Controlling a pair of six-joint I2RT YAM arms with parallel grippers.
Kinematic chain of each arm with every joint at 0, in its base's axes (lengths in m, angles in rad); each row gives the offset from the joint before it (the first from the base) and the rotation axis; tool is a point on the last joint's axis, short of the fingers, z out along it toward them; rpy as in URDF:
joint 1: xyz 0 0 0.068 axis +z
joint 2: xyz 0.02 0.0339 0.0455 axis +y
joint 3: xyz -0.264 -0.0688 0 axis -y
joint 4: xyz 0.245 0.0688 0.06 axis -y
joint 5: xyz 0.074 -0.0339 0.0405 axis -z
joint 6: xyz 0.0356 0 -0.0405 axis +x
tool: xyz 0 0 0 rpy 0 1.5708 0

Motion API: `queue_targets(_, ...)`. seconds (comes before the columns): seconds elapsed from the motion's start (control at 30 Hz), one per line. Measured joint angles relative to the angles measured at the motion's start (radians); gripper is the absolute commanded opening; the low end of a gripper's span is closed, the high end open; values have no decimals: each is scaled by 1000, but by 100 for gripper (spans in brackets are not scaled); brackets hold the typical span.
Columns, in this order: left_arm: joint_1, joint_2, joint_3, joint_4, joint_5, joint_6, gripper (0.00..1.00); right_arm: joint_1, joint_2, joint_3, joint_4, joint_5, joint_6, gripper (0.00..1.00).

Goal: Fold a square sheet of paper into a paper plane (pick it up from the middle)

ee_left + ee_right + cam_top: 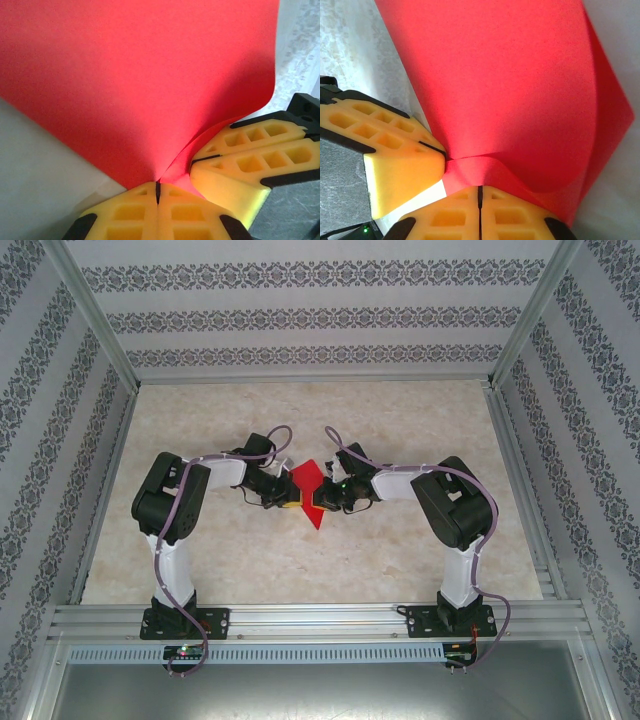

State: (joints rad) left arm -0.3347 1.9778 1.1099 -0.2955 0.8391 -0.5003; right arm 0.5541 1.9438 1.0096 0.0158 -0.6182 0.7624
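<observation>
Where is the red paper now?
In the top view the paper is at the centre of the table, pinched by the left gripper and right gripper.

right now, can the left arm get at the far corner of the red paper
Probably not as things stand: the left gripper is shut on the red paper, beside the right gripper, also shut on it. It would have to let go first; nothing else seems in the way.

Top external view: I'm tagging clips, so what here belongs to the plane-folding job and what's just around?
Job: square sheet of paper, left gripper, right gripper, both shut on it.
Around: table, patterned walls, metal frame.
</observation>
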Motion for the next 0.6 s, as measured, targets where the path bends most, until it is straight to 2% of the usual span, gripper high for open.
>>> queue_targets(0.13, -5, 9, 27, -40, -17, 34, 4, 0, -2, 0, 1, -1, -2, 14)
queue_targets(0.37, -6, 16, 48, -75, -34, 76, 4, 0, -26, -5, -12, 0, -2, 15)
queue_targets(0.6, -6, 23, 63, -99, -40, 108, 5, 0, -55, -5, 7, -5, 18, 8)
